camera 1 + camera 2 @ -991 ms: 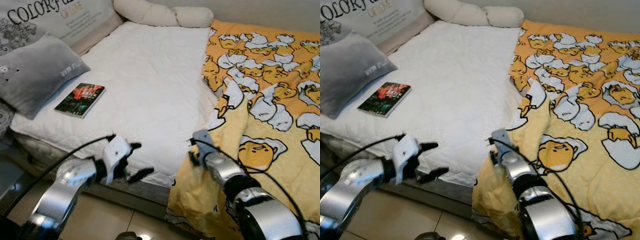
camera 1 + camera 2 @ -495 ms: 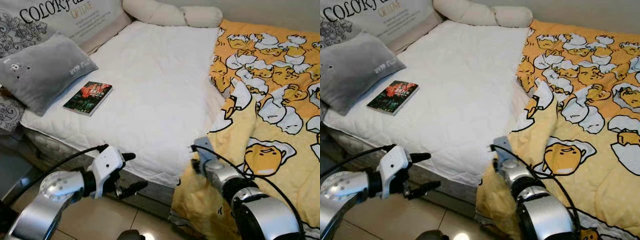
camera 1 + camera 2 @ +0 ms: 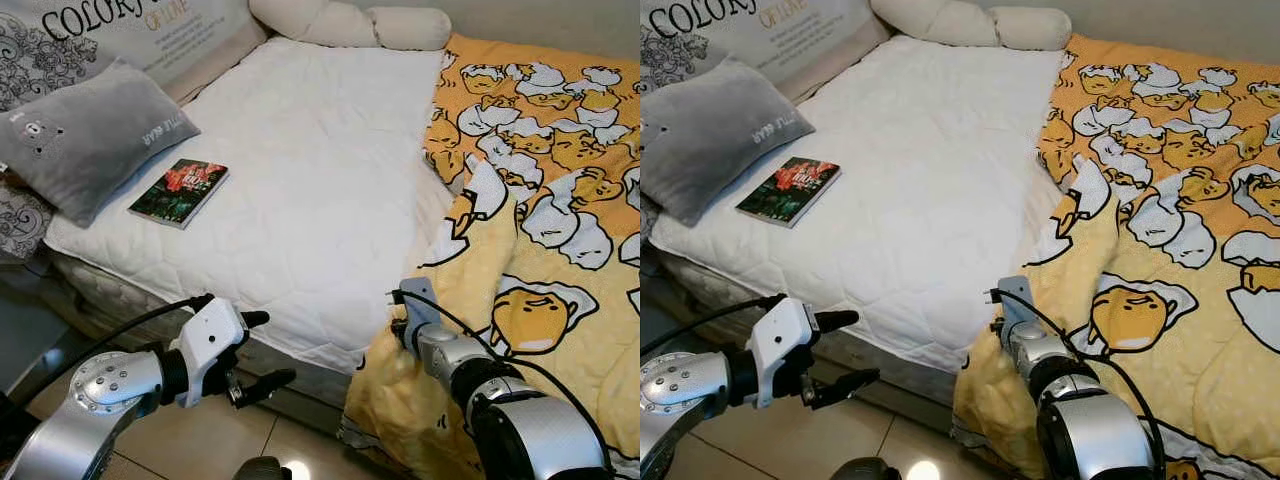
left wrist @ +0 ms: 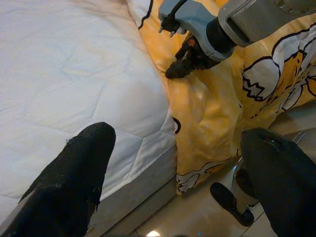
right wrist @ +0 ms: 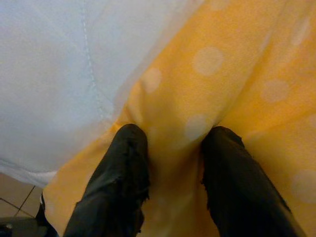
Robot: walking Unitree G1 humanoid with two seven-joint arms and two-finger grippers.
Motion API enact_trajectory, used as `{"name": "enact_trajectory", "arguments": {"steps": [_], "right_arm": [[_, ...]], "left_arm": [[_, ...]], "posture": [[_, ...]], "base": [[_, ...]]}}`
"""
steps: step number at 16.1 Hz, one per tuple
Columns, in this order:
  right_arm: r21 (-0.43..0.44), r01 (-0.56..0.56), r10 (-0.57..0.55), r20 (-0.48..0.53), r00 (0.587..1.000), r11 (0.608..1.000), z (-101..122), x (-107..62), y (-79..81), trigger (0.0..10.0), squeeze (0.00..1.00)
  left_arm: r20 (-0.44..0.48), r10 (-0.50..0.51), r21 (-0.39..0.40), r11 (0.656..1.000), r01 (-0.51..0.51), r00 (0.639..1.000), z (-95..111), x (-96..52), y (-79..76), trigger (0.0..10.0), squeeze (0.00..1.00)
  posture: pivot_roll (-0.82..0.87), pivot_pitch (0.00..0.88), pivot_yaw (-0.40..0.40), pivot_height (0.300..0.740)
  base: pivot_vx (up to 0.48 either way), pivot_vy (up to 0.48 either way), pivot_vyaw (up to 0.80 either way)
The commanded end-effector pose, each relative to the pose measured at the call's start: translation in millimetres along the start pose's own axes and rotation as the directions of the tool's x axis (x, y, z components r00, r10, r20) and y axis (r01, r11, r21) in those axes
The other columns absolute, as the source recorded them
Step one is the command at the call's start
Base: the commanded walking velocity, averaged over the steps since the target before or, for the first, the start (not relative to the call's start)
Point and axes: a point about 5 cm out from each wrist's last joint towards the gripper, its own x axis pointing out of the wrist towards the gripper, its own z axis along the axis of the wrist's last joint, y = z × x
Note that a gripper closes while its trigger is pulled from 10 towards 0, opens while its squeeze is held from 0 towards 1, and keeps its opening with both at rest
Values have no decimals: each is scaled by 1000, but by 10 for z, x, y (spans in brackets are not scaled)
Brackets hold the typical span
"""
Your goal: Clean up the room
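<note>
Bed: white quilted mattress cover, bare across the middle, near edge above a tiled floor.
Blanket: yellow, cartoon egg print, spread over the bed's right half and draped over the near edge toward the floor.
Right gripper: at the blanket's hanging fold, just beside the bed's near edge; fingers set close either side of a raised ridge of yellow cloth, pinching it. Silver right arm low in the head views, wrist block against the blanket.
Left gripper: off the bed's near edge, over the floor, apart from mattress and blanket; fingers spread wide, holding nothing. Black cable looped back along the silver forearm.
Book: dark cover with red picture, flat on the bed's left side, near the grey pillow, not touching it.
Grey pillow: at the bed's left edge, small white lettering on one corner.
Large printed cushion: behind the grey pillow, at the bed's far left corner, black lettering.
Cream bolster: along the bed's far end, against the wall.
</note>
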Motion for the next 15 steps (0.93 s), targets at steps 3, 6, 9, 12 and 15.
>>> {"name": "enact_trajectory", "arguments": {"steps": [3,6,9,12,15], "right_arm": [[29,-6,6,-29,1000,1000,-127,6,-17,0,0],[34,-3,4,-34,999,999,-142,6,-37,0,0],[47,0,2,-36,999,999,-150,7,-66,0,0],[51,-31,31,-14,999,998,-108,5,-101,0,0],[9,-174,174,32,984,985,-22,-7,-95,0,0]], "left_arm": [[-11,19,0,1000,-19,1000,7,-47,9,10000,110],[-16,21,-2,1000,-22,1000,-1,-53,2,10000,110],[-22,31,0,1000,-31,999,-14,-71,13,10000,114],[-13,47,2,999,-47,999,-13,-45,41,10000,114],[11,68,8,998,-68,998,2,20,105,10000,114]], "posture": [[334,58,12,740],[337,57,10,740],[341,47,8,740],[322,27,-2,740],[286,0,-19,740]], "base": [[0,0,0],[0,0,0],[0,0,0],[0,0,0],[0,0,0]]}}
